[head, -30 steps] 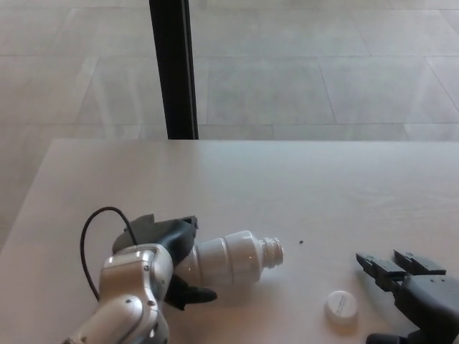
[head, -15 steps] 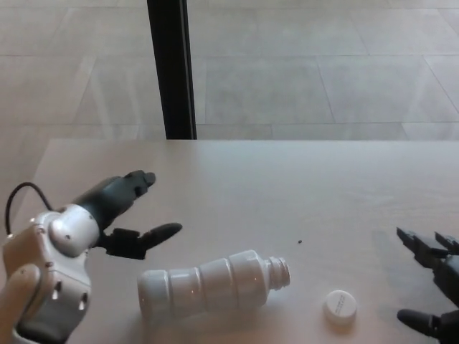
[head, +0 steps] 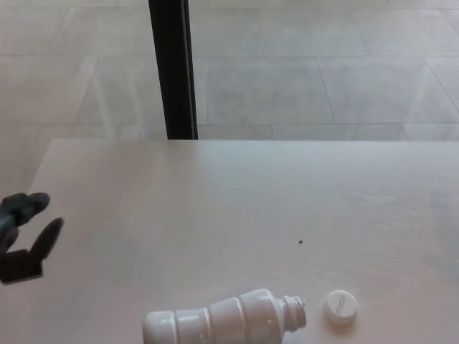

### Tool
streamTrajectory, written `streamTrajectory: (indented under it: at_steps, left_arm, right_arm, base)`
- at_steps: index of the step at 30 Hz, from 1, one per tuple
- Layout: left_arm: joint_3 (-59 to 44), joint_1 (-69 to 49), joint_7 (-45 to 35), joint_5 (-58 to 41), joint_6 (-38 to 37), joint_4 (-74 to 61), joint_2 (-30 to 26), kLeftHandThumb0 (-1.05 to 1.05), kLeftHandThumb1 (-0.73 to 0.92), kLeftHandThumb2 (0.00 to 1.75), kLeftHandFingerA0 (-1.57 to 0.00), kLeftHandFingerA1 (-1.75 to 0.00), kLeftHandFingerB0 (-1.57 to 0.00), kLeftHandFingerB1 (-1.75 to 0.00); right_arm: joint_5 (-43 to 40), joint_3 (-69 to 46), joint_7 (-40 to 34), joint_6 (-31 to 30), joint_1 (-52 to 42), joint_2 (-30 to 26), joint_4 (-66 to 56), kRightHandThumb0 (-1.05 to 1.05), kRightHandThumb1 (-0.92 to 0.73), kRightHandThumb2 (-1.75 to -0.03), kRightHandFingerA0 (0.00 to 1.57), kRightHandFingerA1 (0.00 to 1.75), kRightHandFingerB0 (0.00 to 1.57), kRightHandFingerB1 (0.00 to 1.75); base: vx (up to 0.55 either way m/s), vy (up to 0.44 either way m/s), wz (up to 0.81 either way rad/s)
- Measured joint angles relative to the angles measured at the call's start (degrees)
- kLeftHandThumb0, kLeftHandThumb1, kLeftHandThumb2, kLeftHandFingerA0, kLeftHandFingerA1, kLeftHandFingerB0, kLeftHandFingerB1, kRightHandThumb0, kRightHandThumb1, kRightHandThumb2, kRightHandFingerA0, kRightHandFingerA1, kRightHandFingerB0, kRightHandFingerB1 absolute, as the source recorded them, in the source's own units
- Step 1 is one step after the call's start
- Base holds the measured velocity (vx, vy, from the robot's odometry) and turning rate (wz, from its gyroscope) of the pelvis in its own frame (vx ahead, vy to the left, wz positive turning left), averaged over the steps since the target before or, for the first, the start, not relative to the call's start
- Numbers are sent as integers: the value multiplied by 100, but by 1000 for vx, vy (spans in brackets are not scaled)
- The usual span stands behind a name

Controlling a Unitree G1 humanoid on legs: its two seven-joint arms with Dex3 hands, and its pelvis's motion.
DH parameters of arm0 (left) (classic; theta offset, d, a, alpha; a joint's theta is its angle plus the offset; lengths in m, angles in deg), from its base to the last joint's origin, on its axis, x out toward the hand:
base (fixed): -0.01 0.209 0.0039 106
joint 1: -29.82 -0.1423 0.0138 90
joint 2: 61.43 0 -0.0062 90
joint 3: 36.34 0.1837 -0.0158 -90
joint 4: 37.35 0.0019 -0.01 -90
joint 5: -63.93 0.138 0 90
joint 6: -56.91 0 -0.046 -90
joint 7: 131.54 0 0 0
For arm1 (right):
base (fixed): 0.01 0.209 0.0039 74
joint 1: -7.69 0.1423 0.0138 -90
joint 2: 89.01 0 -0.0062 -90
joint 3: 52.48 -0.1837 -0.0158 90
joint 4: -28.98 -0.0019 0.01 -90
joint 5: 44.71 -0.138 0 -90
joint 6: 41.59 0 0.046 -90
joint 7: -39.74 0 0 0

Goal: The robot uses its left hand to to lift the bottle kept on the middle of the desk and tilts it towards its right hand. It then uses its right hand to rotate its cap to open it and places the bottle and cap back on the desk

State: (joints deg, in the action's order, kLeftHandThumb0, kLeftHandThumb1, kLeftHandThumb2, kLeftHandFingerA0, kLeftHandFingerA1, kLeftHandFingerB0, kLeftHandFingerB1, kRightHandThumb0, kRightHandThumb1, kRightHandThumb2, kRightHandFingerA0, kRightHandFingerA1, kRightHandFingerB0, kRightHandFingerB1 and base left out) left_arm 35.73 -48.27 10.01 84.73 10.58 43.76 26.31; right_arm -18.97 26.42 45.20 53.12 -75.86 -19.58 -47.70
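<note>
A white ribbed bottle [head: 222, 320] lies on its side near the desk's front edge, its uncapped neck pointing right. Its white cap [head: 341, 307] rests on the desk just right of the neck, a small gap between them. My left hand [head: 23, 229] shows only at the far left edge, well away from the bottle, its black fingers [head: 44, 239] spread apart and holding nothing. My right hand is out of the picture.
The pale desk [head: 251, 193] reaches back to a far edge near mid-picture. A black vertical post [head: 172, 68] stands behind that edge, over a tiled floor. A tiny dark speck [head: 300, 241] sits on the desk right of centre.
My left hand let go of the bottle and drew back to the left edge. My right hand withdrew out of view. The bottle lies lower in the picture than before.
</note>
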Motion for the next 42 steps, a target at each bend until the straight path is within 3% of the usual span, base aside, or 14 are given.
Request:
streamTrajectory:
  at_steps: [1, 2, 10, 11, 16, 20, 21, 22, 23, 30, 31, 32, 38, 42]
  left_arm:
    - [-144, -77, -8, -55, 0, 21, 0, -102, 68, 108, 0, -36, 0, -39]
    - [-360, -195, -19, -142, 0, 54, 1, -104, 63, 104, 0, -31, 0, -44]
    - [-1801, -933, 7, -635, -57, 851, -5, -96, 64, 113, 0, -36, 0, -42]
    - [-1955, -1028, 18, -687, -77, 1005, -5, -89, 76, 82, 0, -7, 0, -19]
    - [-2741, -1479, 149, -983, -197, 1833, -9, -96, 79, 122, 0, -39, 0, -42]
    - [-3518, -1868, 348, -1254, -313, 2487, 20, -84, 75, 107, 0, -33, 0, -33]
    - [-3744, -1969, 410, -1329, -358, 2653, 47, -91, 80, 122, 0, -34, 0, -36]
    - [-3883, -2028, 448, -1376, -390, 2767, 67, -93, 81, 120, 0, -38, 0, -38]
    - [-4110, -2124, 513, -1466, -444, 2994, 94, -98, 84, 123, 0, -36, 0, -37]
    - [-5313, -2600, 978, -1932, -811, 4358, 363, -81, 91, 82, 0, -11, 0, 0]
    - [-5492, -2677, 1055, -2009, -889, 4613, 406, -85, 92, 76, 0, -62, 0, -22]
    - [-5573, -2714, 1093, -2050, -930, 4744, 429, -84, 92, 75, 0, -67, 0, -30]
    - [-5975, -3059, 1428, -2335, -1348, 5776, 594, -82, 65, 99, -17, -66, -8, -64]
    - [-5884, -3171, 1524, -2383, -1610, 6166, 645, -76, 80, 65, -24, -67, -22, -67]
  right_arm:
    - [-30, -98, 9, 1, -7, -45, 25, -77, -74, -62, 0, 29, 7, 33]
    - [-76, -247, 21, 1, -18, -121, 67, -82, -59, -97, 0, 30, 6, 38]
    - [-424, -1256, 25, 48, -226, -398, 519, -57, -73, -62, 0, 66, 16, 47]
    - [-476, -1385, 24, 55, -249, -402, 597, -59, -75, -62, 0, 49, 12, 48]
    - [-718, -1956, 19, 83, -413, -402, 1054, -69, -56, -96, 0, 42, 6, 52]
    - [-952, -2500, 13, 103, -535, -384, 1556, -71, -83, -64, 0, 22, 1, 41]
    - [-1028, -2655, 10, 111, -563, -356, 1697, -83, -68, -104, 0, 33, 6, 30]
    - [-1070, -2755, 8, 115, -578, -334, 1788, -71, -81, -69, 0, 27, 6, 39]
    - [-1148, -2921, -2, 120, -597, -278, 1944, -80, -64, -101, 0, 29, 8, 41]
    - [-1629, -3849, -207, 90, -692, 350, 3019, -68, -59, -94, 39, 80, 4, 38]
    - [-1715, -3982, -237, 70, -711, 495, 3217, -60, -72, -61, 41, 93, 13, 37]
    - [-1759, -4049, -246, 60, -718, 565, 3323, -61, -56, -90, 27, 68, 6, 47]
    - [-2191, -4635, -280, -34, -796, 1152, 4068, -62, -57, -89, 21, 60, 12, 45]
    - [-2364, -4774, -278, -53, -829, 1340, 4405, -58, -72, -60, 26, 60, 26, 34]
  base:
    - [0, 0, 0]
    - [0, 0, 0]
    - [0, 0, 0]
    - [0, 0, 0]
    - [0, 0, 0]
    - [0, 0, 0]
    - [0, 0, 0]
    - [0, 0, 0]
    - [0, 0, 0]
    - [0, 0, 0]
    - [0, 0, 0]
    - [0, 0, 0]
    - [0, 0, 0]
    - [0, 0, 0]
